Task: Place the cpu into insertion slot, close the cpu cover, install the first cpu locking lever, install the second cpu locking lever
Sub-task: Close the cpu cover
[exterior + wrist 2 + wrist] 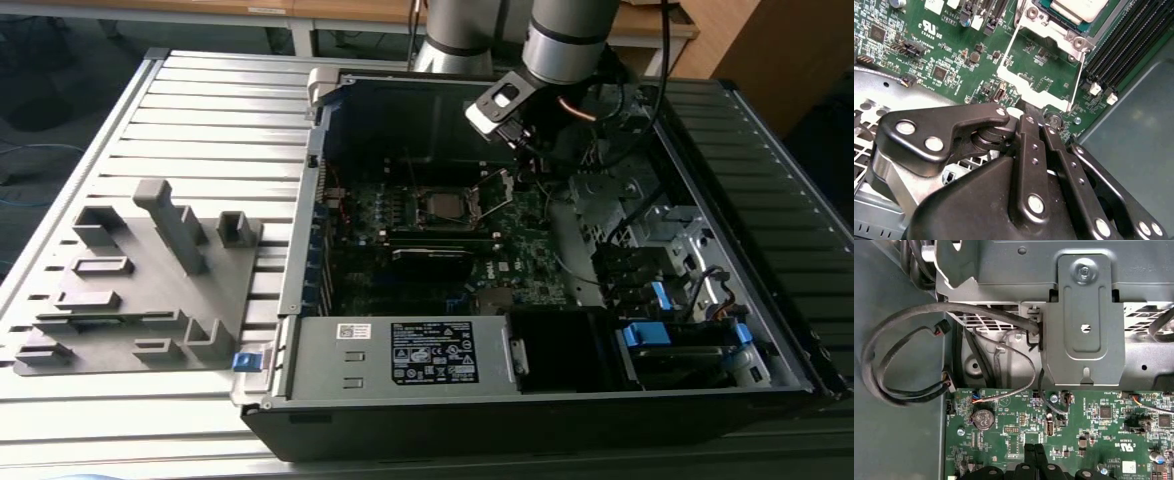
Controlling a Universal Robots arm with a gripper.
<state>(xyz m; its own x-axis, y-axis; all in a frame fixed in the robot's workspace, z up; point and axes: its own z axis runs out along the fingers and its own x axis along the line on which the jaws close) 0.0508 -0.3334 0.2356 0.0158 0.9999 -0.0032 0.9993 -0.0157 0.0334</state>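
Soft, even daylight fills the exterior view. The pale slatted bench (200,110) is bright and slightly washed out toward the exterior view's left, while the open computer case (400,120) holds deep shadow inside. In the second wrist view the cpu (1079,7) glares near-white, and the black gripper (1038,120) carries small highlights on its rivets. In the first wrist view the grey metal bracket (1084,315) is flatly lit.
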